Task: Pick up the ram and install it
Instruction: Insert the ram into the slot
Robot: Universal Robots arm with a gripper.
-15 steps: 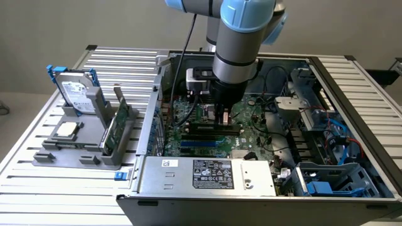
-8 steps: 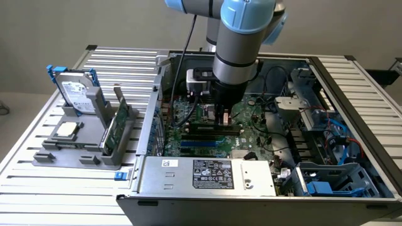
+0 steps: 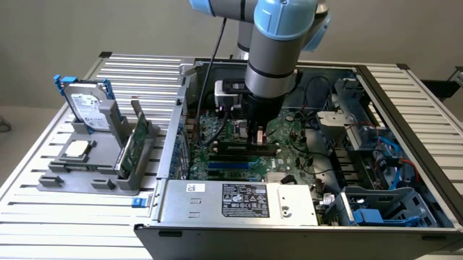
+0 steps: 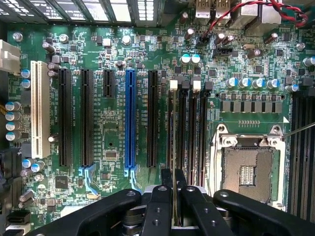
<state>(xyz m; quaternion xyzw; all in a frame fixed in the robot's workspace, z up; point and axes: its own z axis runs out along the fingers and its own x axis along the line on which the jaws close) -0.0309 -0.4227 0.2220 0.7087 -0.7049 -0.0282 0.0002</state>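
The fingers [image 4: 158, 204] are closed to a narrow gap on the ram [image 4: 173, 204], which is gripped by its flat faces and presented edge-on, so that only its thin upper edge is seen between them. The stick is held lengthwise over the dark memory slots [image 4: 189, 137] of the motherboard [image 4: 108, 128], in line with the slot farthest from the processor socket [image 4: 248, 172]; this alignment is judged to keep the contact edge square to the slot. Whether the ram is already seated cannot be told. In the exterior view the arm [image 3: 271, 65] is stood nearly upright inside the open case [image 3: 405, 108]. A green expansion card is kept upright in a grey holder [image 3: 94, 179] on the bench [image 3: 65, 222], near the hard drive [image 3: 90, 111].
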